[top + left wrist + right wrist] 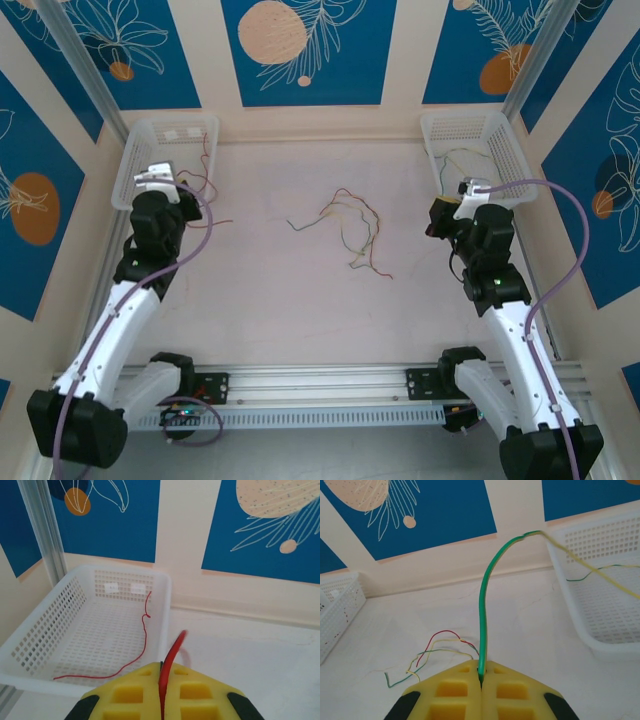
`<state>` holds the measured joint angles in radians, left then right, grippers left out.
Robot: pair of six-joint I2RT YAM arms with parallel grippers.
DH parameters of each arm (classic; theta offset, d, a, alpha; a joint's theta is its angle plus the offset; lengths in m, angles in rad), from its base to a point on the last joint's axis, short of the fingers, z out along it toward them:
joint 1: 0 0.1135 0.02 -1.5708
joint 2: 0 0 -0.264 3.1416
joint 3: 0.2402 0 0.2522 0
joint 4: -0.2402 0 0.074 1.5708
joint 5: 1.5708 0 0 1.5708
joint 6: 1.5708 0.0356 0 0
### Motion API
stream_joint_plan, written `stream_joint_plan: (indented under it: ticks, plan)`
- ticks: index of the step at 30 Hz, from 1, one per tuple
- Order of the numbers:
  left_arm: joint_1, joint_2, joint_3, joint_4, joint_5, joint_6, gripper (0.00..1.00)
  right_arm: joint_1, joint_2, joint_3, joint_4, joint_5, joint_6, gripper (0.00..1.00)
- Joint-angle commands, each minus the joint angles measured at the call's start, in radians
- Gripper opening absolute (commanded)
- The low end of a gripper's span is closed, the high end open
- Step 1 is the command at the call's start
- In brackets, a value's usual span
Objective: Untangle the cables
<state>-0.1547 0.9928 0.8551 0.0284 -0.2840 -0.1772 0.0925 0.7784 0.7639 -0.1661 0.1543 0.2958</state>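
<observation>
The tangle of cables (350,232) lies in the middle of the white table (280,310): thin wavy wires in red, green and yellow, with bare surface on all sides. Left of the tangle, the left gripper (161,674) is pressed closed on a red wire (173,647), just beside the left basket (45,630), where another red wire (143,642) lies. Right of the tangle, the right gripper (481,675) pinches a green wire (483,605) that arches toward the right basket (600,535).

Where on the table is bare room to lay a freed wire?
Bare: the near strip between tangle and rail, and the far strip between left basket and right basket. Crowded: the centre, and by the left basket, where red wires trail.
</observation>
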Motion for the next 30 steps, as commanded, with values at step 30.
stream_joint_plan:
  ticks: [30]
  plan:
    - [0.325, 0.888, 0.714, 0.045, 0.279, 0.091, 0.0, 0.013, -0.153, 0.007, -0.071, -0.026, -0.055, 0.0]
